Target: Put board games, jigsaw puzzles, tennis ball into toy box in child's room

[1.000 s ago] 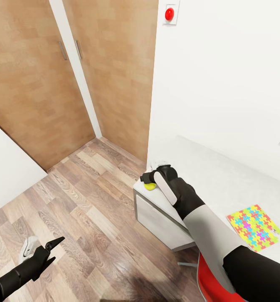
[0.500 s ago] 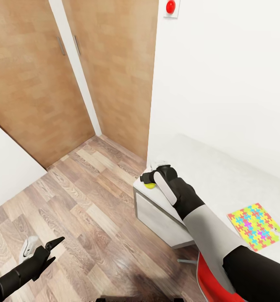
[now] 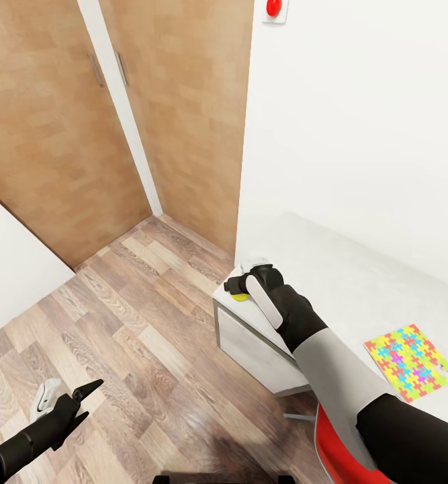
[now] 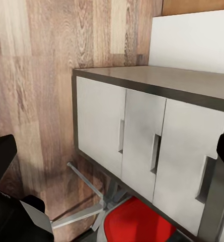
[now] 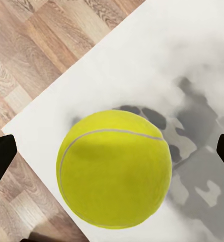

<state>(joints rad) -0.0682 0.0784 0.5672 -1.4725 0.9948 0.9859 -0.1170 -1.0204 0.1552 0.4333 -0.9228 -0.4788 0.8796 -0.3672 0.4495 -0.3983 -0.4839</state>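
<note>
The yellow-green tennis ball (image 3: 239, 297) lies at the near left corner of the pale table (image 3: 331, 275). My right gripper (image 3: 237, 288) hangs just over it, open. In the right wrist view the tennis ball (image 5: 114, 169) rests on the table top (image 5: 182, 60) between the two widely spread fingertips, touching neither. One jigsaw puzzle (image 3: 406, 363), a flat sheet of bright pieces, lies on the table to the right of my right arm. My left gripper (image 3: 82, 401) is open and empty, low over the wood floor at the lower left.
Wooden closet doors (image 3: 62, 134) stand behind the open plank floor (image 3: 136, 336). The white drawers (image 4: 142, 141) face the floor under the table corner. A red chair (image 3: 338, 450) sits under my right arm by the table. A red button (image 3: 273, 7) is on the wall.
The whole picture has slid up slightly, so the camera moved. Both arms and the ball hold their places.
</note>
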